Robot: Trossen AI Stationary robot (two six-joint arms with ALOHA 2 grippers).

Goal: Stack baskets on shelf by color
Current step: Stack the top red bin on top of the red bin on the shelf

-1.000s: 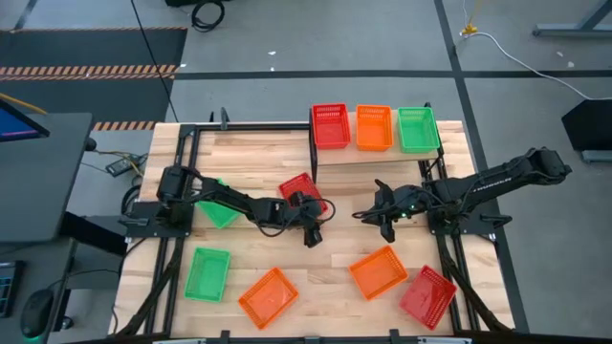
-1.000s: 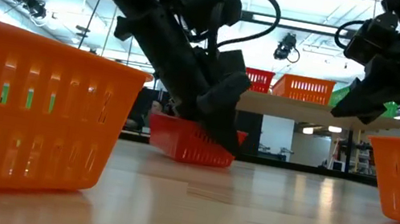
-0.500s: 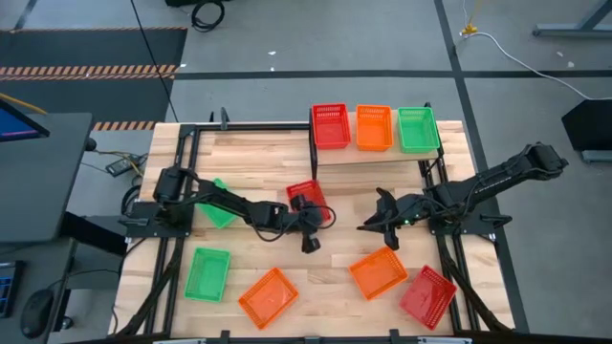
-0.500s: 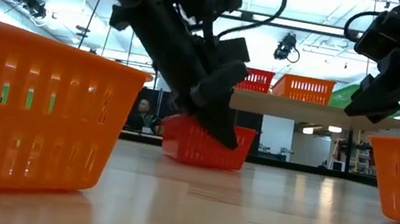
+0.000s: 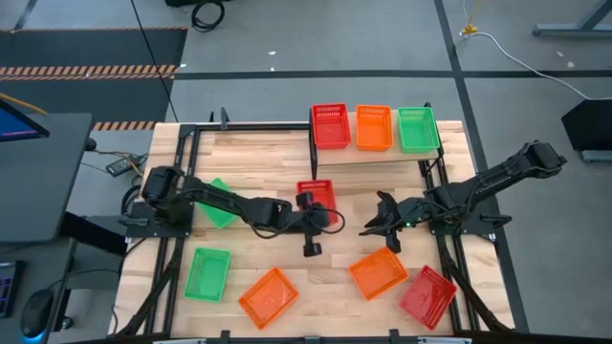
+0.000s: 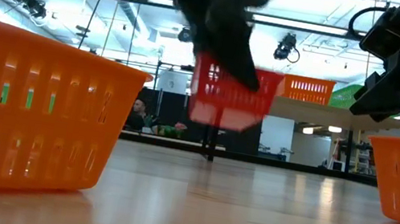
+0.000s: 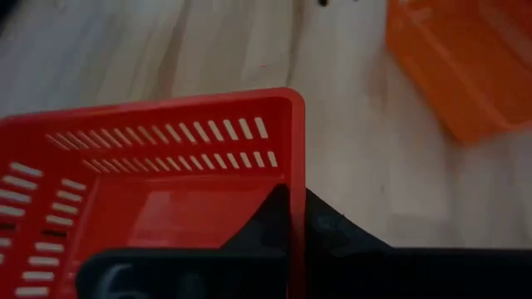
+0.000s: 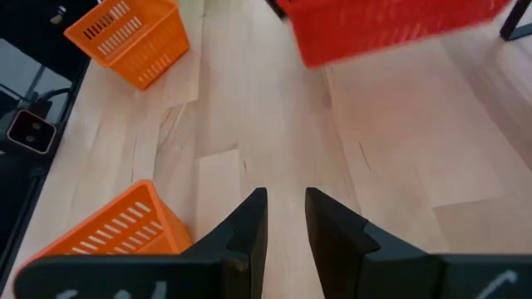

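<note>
Above mid-table — the left hand (image 5: 312, 212) grips a red basket (image 5: 316, 198) clear of the wood.

From the high view, three baskets — red (image 5: 330, 125), orange (image 5: 374, 127), green (image 5: 418, 128) — sit side by side on the shelf (image 5: 368, 157); the right hand (image 5: 379, 226) hovers near an orange basket (image 5: 379, 272), fingers slightly parted, holding nothing. Low view: the red basket (image 6: 229, 92) hangs tilted in the air, the right hand (image 6: 382, 94) raised beside it. Left wrist view: dark fingers (image 7: 266, 228) pinch the red basket's wall (image 7: 293, 166). Right wrist view: narrow gap between empty fingers (image 8: 249, 224).
</note>
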